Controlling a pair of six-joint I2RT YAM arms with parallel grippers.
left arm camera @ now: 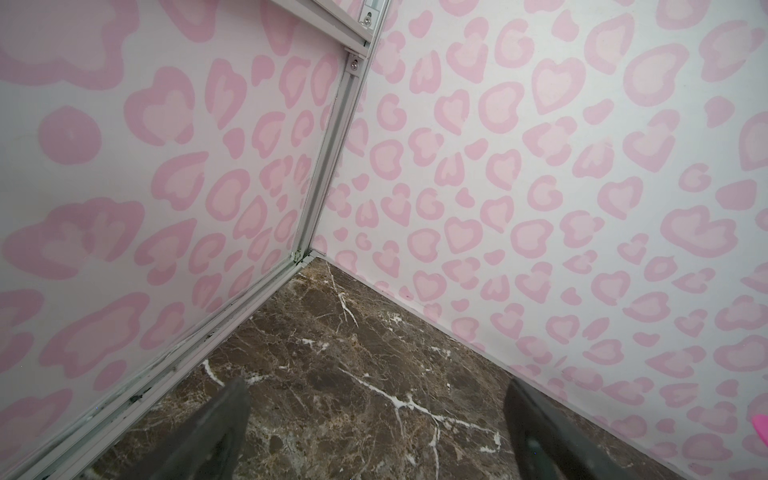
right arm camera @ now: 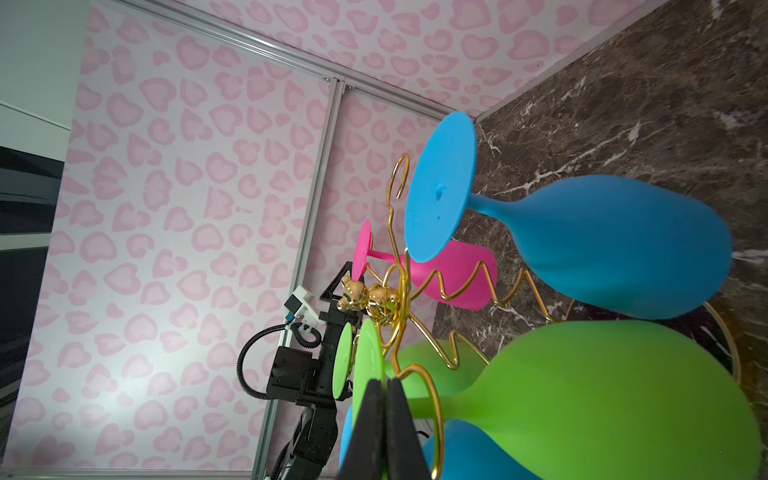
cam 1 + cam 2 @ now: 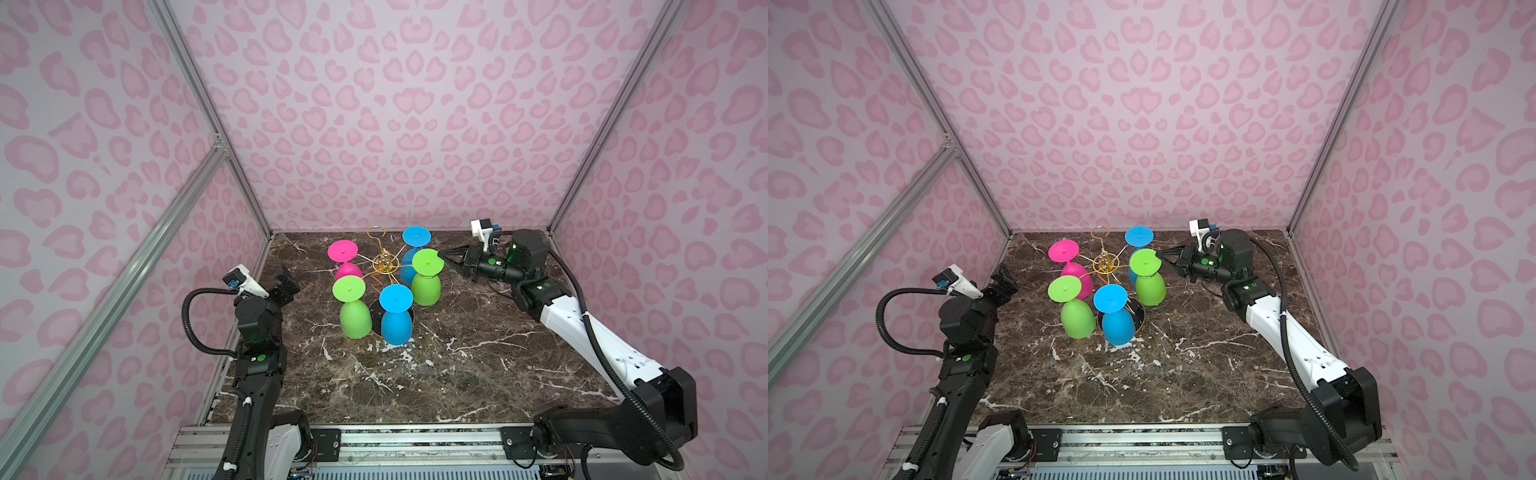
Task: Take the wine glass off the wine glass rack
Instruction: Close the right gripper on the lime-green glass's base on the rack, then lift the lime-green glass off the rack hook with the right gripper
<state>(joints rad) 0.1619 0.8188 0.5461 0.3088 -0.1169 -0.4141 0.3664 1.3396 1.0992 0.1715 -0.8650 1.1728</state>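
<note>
Bright, even light fills both top views, and only faint, soft shadows sit under the glasses (image 3: 397, 320) on the marble table (image 3: 457, 374). The corners darken a touch. Over to the right wrist view: a pale glow washes the wall (image 2: 137, 374), the gold rack (image 2: 376, 297) throws sharp glints, and the green glass (image 2: 602, 395) looms soft and unfocused. On the left gripper (image 1: 376, 415), both fingers (image 1: 216, 432) are a dark blur, while the marble veins are crisp.
</note>
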